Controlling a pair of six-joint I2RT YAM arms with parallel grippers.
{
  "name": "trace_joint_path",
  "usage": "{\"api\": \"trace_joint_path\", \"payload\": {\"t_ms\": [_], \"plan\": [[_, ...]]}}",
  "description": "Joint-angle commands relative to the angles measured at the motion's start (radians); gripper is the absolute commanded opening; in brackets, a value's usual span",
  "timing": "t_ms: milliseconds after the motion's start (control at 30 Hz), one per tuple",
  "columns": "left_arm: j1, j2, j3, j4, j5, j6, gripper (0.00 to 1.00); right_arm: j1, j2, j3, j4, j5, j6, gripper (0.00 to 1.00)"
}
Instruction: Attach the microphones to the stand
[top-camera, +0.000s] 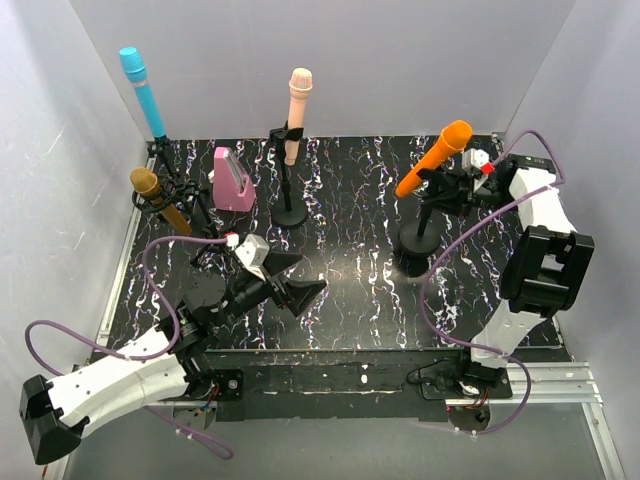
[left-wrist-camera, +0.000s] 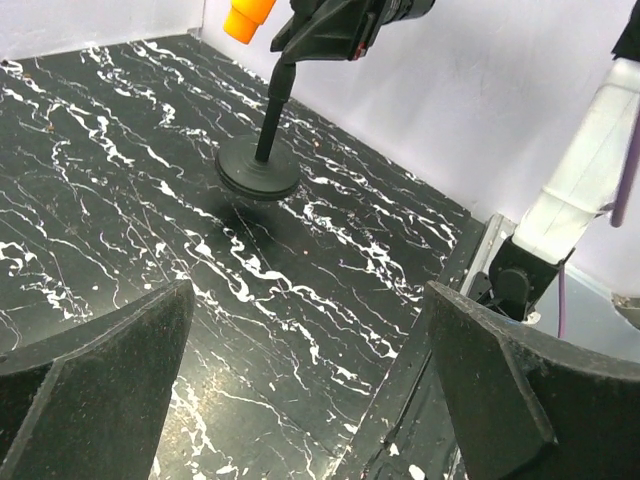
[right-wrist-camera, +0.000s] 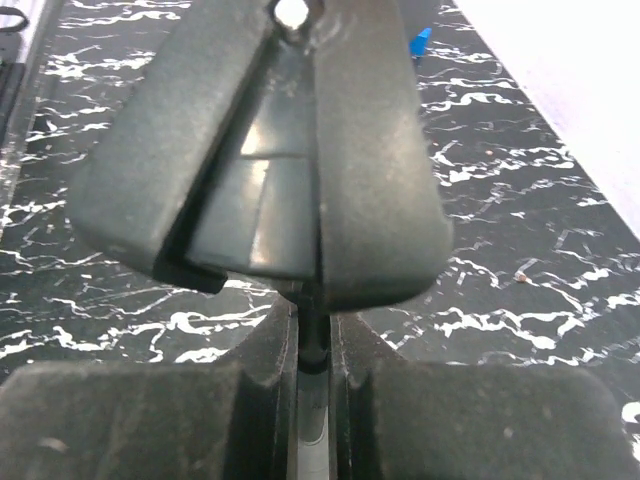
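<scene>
The orange microphone (top-camera: 434, 158) lies tilted in the black clip (right-wrist-camera: 260, 150) of the right stand (top-camera: 418, 238). My right gripper (top-camera: 458, 186) is shut on a thin part of that clip, seen between its fingers in the right wrist view (right-wrist-camera: 315, 400). The peach-pink microphone (top-camera: 297, 112) stands upright in the middle stand (top-camera: 289, 214). The cyan-blue microphone (top-camera: 142, 90) and the gold microphone (top-camera: 158, 198) sit in stands at the left. My left gripper (top-camera: 300, 285) is open and empty, high over the mat (left-wrist-camera: 310, 380), facing the right stand's base (left-wrist-camera: 258, 168).
A squat pink wedge block (top-camera: 232, 180) sits between the gold and peach-pink microphones. White walls close in the black marbled mat (top-camera: 350, 200) on three sides. A metal rail (top-camera: 560, 375) runs along the mat's right front edge. Purple cables hang by both arms.
</scene>
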Motion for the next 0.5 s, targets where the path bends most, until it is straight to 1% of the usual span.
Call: {"api": "trace_joint_path", "payload": {"t_ms": [0,100,133,167,200,333,467], "plan": [[-0.002,0.048,0.057,-0.015,-0.001,0.016,0.98,0.072,-0.033,0.034,-0.287,-0.284,0.074,0.01],[-0.002,0.081,0.08,-0.023,0.007,0.027,0.98,0.14,-0.016,0.052,-0.287,-0.285,0.156,0.01],[-0.002,0.09,0.085,-0.023,0.009,0.028,0.98,0.176,-0.007,0.069,-0.289,-0.285,0.202,0.01],[-0.002,0.095,0.084,-0.021,0.01,0.03,0.98,0.224,0.002,0.087,-0.289,-0.285,0.285,0.01],[-0.003,0.103,0.082,-0.015,0.009,0.031,0.98,0.258,-0.004,0.101,-0.289,-0.284,0.317,0.01],[-0.002,0.12,0.057,0.026,-0.008,0.039,0.98,0.384,-0.041,0.122,-0.287,-0.278,0.362,0.01],[-0.002,0.149,0.015,0.089,-0.063,0.079,0.98,0.416,-0.022,0.162,-0.287,-0.252,0.416,0.01]]}}
